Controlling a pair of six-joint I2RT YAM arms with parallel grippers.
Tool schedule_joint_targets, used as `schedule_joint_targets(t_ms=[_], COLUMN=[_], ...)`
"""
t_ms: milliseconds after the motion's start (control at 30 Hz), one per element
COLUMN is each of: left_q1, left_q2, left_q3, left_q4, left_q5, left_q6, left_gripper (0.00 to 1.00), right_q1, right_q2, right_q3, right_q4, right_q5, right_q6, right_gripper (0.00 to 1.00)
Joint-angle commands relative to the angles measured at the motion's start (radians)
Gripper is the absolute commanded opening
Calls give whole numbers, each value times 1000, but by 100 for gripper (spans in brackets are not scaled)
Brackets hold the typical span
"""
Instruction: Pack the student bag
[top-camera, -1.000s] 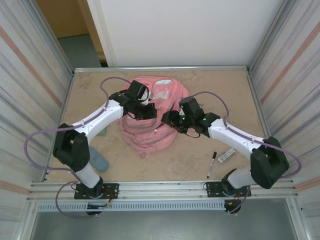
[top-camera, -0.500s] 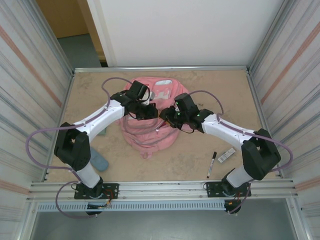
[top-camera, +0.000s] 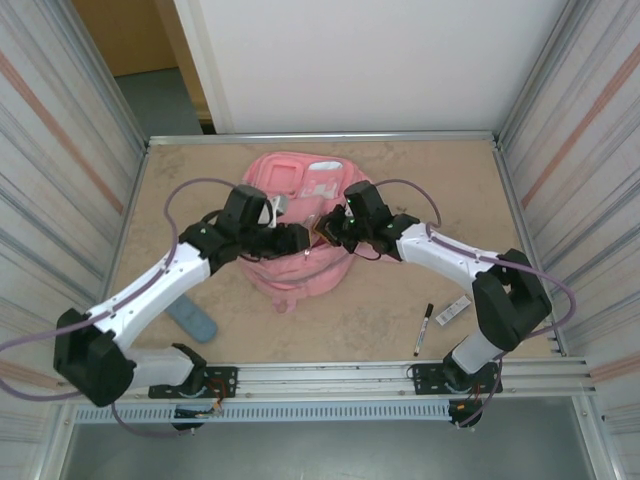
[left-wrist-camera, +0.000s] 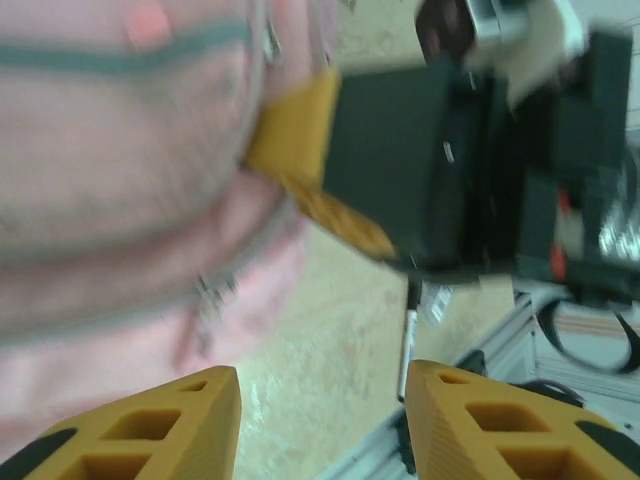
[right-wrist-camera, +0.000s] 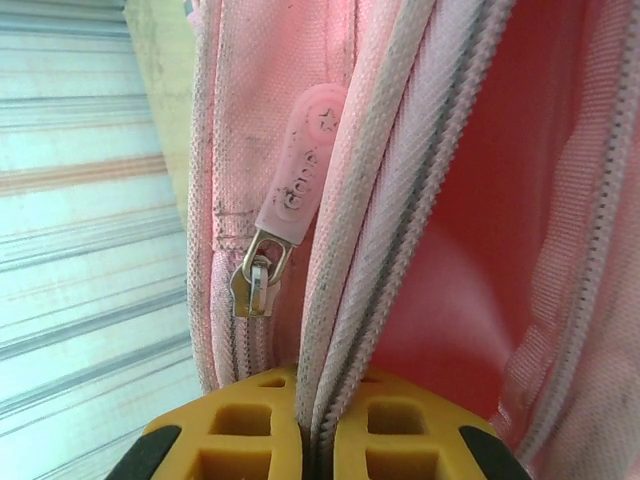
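Beige table (top-camera: 420, 190) bears student bag (top-camera: 290, 172), contents unclear; right gripper (right-wrist-camera: 316, 420) pinches it, left gripper (left-wrist-camera: 322, 388) released.

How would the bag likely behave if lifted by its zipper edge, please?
Probably floppy: the bag is soft, folded fabric and would sag. The right pincer, shut on its zipper edge, likely won't slip on the coarse weave.

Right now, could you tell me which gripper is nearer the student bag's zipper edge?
Right. The right gripper is shut on the student bag's zipper edge; the left gripper hangs open beside it, holding nothing.
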Motion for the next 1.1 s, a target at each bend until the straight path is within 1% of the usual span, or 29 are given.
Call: schedule_joint_targets(t_ms=[0,67,167,233,367,467,533,600,633,733,833,933,967,1000,1067], left_q1=[-100,-156,-146,-134,-118,-91,-74,-56,-48,-46,-43,-36,-36,-35,-30], left_q2=[-20,-11,16,29,37,42,50,75,89,114,132,154,156,158,159], left_q3=[-49,-56,-77,-80,-63,-55,-72,-81,-74,-61,-75,-65,-62,-64,-72], left_q4=[-18,-35,-29,-15,-34,-15,38,70,61,49,87,84,73,65,54], left_q5=[-128,-220,-254,-263,-329,-295,-245,-196,-184,-179,-161,-114,-115,-124,-147], left_q6=[-106,-111,-156,-146,-115,-87,-81,-85,-85,-60,-51,-27,-18,-13,-10], left_gripper=[46,46,47,47,47,47,46,41,39,37,32,32,31,28,18], right_q1=[-6,-3,0,4,6,12,16,18,21,27,26,32,33,32,29], right_q2=[31,47,57,56,53,41,46,47,45,43,42,21,19,17,15], right_q3=[52,61,65,60,64,54,59,61,59,55,62,46,44,45,46], right_q4=[106,115,121,125,111,107,109,116,118,118,119,117,113,110,113], right_q5=[-49,-64,-86,-76,-92,-76,-78,-94,-91,-77,-116,-86,-75,-79,-98], right_q6=[34,34,35,33,16,2,-6,-4,-4,-7,-9,-30,-35,-38,-42], right_gripper=[5,5,4,4,4,3,3,3,3,2,2,1,1,0,0])
